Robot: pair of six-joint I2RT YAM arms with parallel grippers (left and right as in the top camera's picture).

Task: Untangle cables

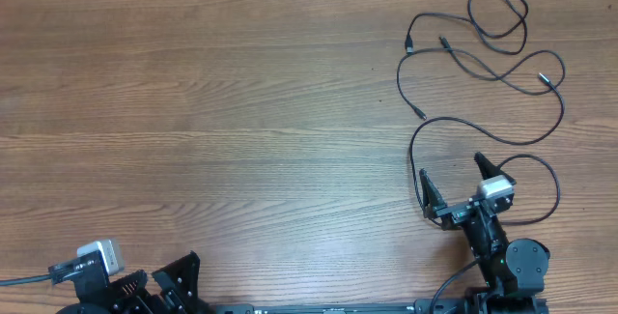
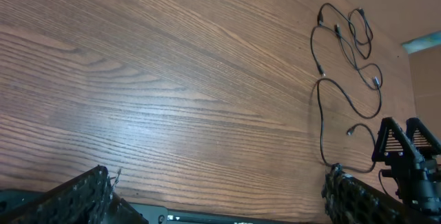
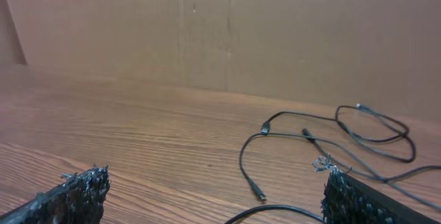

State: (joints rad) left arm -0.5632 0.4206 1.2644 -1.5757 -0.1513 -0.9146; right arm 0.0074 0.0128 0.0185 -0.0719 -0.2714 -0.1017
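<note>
Left gripper sits at the near left edge of the wooden table, jaws spread wide and holding nothing. Right gripper, at the near right, is likewise wide open and empty. Thin black cables lie in loose, overlapping loops from the far right corner down to this gripper, one strand curving around it.

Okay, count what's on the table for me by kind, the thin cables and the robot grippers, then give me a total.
Cables: 3, judging by six plug ends; the crossings make tracing uncertain
Grippers: 2, the left gripper and the right gripper, both open
Total: 5
</note>
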